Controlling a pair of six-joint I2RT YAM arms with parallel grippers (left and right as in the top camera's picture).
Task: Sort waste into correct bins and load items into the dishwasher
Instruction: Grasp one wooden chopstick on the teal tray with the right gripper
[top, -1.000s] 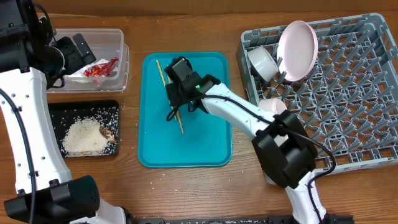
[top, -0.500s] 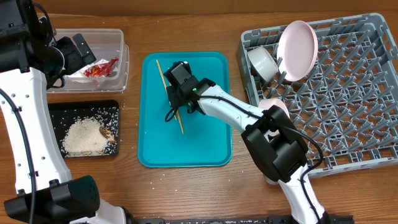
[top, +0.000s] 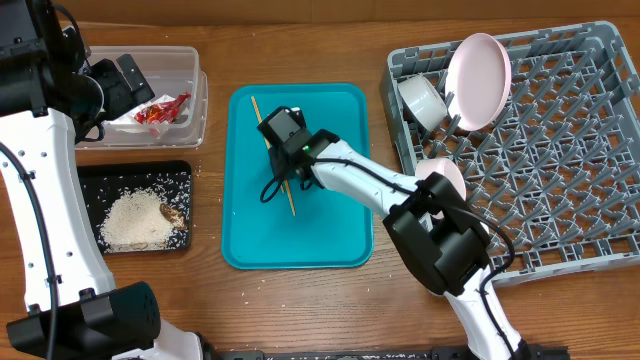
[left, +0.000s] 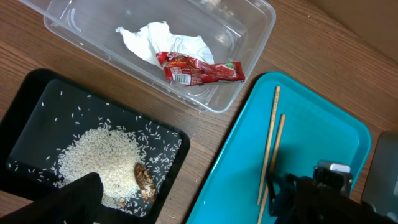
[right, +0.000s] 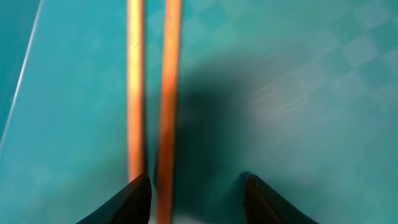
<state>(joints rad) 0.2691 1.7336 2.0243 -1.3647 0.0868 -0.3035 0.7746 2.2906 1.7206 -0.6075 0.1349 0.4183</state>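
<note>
The grey dish rack (top: 560, 150) fills the table's 3 o'clock side, with the plate (top: 478, 68) on edge and a bowl (top: 422, 100) at its 10 o'clock corner and another bowl (top: 445, 170) at its 8 o'clock edge. On the teal tray (top: 330, 230) in the middle, the right gripper (right: 198, 196) sits low with jaws apart, one of the two chopsticks (right: 168, 93) between them, unclamped. At 10 o'clock the left gripper (top: 122, 82) hangs spread wide and empty over the clear tub (left: 249, 37) holding napkin (left: 149, 40) and wrapper (left: 202, 68); at 8 o'clock the black tray (left: 37, 99) holds rice (left: 99, 158).
</note>
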